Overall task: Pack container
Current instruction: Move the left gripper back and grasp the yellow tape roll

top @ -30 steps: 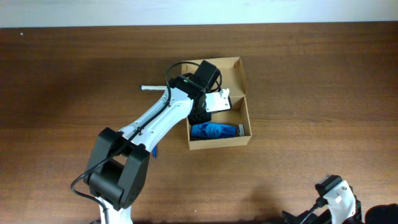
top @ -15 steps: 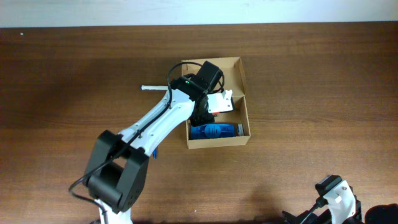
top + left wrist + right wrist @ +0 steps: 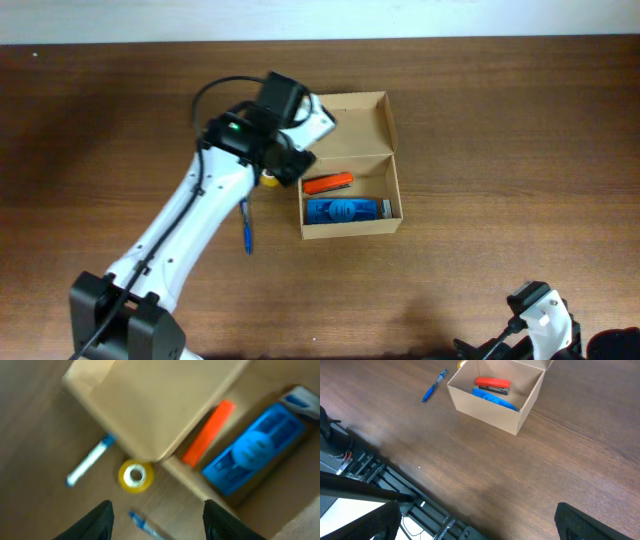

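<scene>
the left tool (image 3: pixel 157 507) hangs released and empty over the yellow tape roll (image 3: pixel 135 475), which lies on the counter (image 3: pixel 500 200) just beside the open container (image 3: pixel 352 231). i'd centre on the roll, straddle it, and keep clear of its wall.

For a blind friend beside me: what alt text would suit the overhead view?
An open tan cardboard box on a brown table holds an orange-red stapler and a blue object. The left gripper hovers by its left edge; a blue pen lies outside.
</scene>
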`<state>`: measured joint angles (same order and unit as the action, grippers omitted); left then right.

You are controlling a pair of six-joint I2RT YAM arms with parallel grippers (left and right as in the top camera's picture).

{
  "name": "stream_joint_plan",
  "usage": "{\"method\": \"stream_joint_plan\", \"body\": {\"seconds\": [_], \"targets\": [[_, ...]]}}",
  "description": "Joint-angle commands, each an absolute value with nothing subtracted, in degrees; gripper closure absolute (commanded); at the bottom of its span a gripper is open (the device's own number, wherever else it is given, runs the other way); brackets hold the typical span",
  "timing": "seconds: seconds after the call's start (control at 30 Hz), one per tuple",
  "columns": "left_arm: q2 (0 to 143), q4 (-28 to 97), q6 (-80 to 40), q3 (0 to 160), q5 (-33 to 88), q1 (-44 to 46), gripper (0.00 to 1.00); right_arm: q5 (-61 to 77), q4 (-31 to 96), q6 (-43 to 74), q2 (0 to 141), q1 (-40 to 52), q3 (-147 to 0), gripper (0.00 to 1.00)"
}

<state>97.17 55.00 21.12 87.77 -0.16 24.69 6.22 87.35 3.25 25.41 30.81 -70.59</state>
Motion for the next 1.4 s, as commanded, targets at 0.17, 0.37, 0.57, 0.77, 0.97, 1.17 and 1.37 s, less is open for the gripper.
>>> {"method": "stream_joint_plan", "body": {"seconds": [0.17,0.37,0.57,0.77,0.97,1.17,1.37], "targets": [[95.7,57.6,11.2,87.4,0.5,16.9,0.45,5.7,87.2,3.9,25.8,31.1,-70.5,0.01],[95.7,45.4,6.6,77.9,5.2,13.0,0.44,5.7,87.2,3.9,25.8,31.1,-70.5,0.01],[96.0,34.6,5.4,68.7,5.2,12.2,0.44,5.7,87.2,3.9,25.8,31.1,-70.5,0.01],[99.6,27.7,5.3,64.9,5.2,12.2,0.43,5.7,87.2,3.9,25.8,31.1,-70.5,0.01],[105.2,22.2,2.1,65.0,5.2,12.2,0.43,5.7,87.2,3.9,25.8,31.1,-70.5,0.01],[107.2,21.4,2.2,64.9,7.3,14.2,0.15,5.7,87.2,3.9,25.8,31.1,-70.5,0.01],[110.0,18.7,2.2,64.9,7.3,15.0,0.13,5.7,87.2,3.9,25.8,31.1,-70.5,0.01]]}}
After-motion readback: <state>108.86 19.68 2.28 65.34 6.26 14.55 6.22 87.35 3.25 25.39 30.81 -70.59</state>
